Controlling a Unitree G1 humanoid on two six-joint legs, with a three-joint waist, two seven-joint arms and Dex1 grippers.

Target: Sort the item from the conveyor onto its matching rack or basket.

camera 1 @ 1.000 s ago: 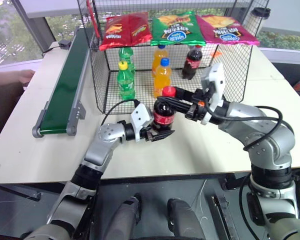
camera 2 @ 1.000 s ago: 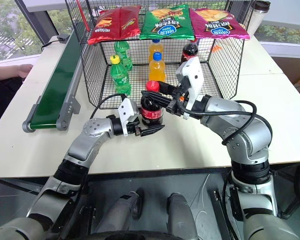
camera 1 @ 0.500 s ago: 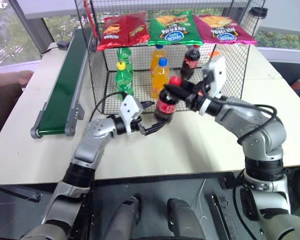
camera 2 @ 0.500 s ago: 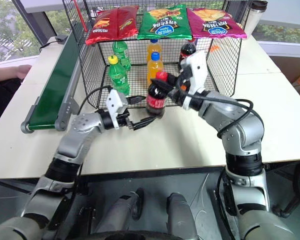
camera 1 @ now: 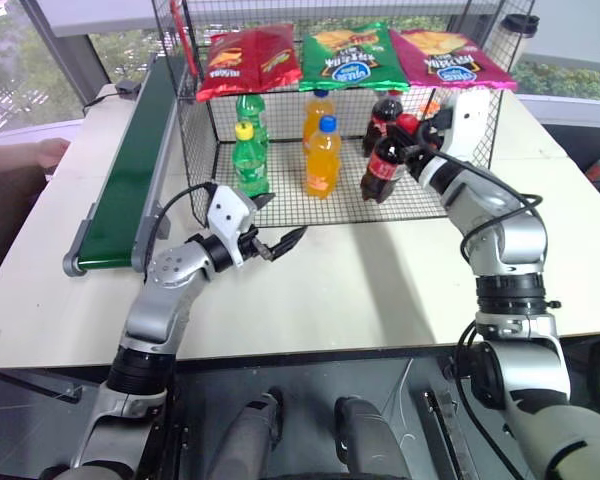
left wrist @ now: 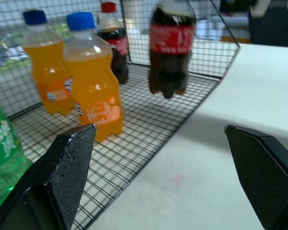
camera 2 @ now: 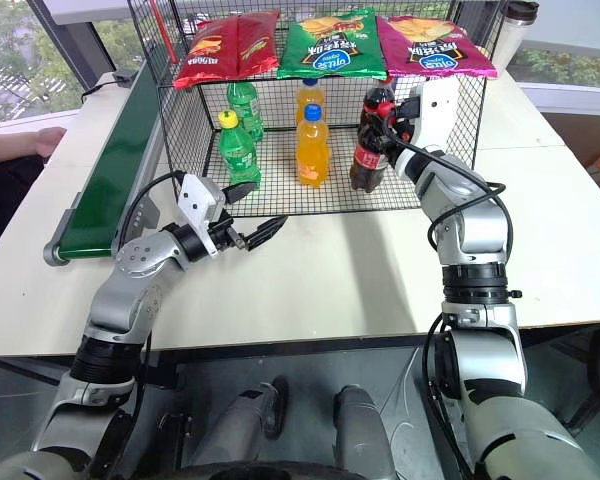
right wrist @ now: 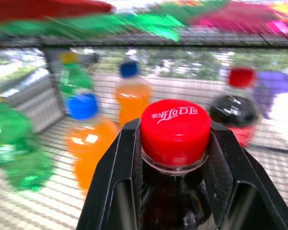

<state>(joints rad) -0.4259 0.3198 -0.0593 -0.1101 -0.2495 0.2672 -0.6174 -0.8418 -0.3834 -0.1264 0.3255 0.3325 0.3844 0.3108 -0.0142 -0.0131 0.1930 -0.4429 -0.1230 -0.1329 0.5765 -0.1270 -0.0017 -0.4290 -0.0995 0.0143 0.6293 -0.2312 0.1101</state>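
Observation:
The item, a cola bottle (camera 1: 382, 165) with a red cap and label, hangs slightly tilted just over the gridded floor at the front right of the black wire cage (camera 1: 195, 150). My right gripper (camera 1: 408, 130) is shut on its neck, the black fingers (right wrist: 115, 182) flanking the red cap (right wrist: 175, 127). My left gripper (camera 1: 280, 240) stands open over the table in front of the cage, nothing between its fingers (left wrist: 62, 177). From there the cola bottle (left wrist: 172, 45) shows ahead. The dark-green conveyor (camera 1: 130, 170) runs along the left.
Inside the cage stand two orange soda bottles (camera 1: 323, 155), two green ones (camera 1: 250, 160) and another cola bottle (camera 1: 380, 108) at the back. Three chip bags (camera 1: 355, 55) lie on its mesh top. A person's hand (camera 1: 40, 152) rests left of the conveyor.
My right gripper carried the cola bottle forward and right, from in front of the cage into it. My left gripper let go of the bottle, opened and drew back to the left.

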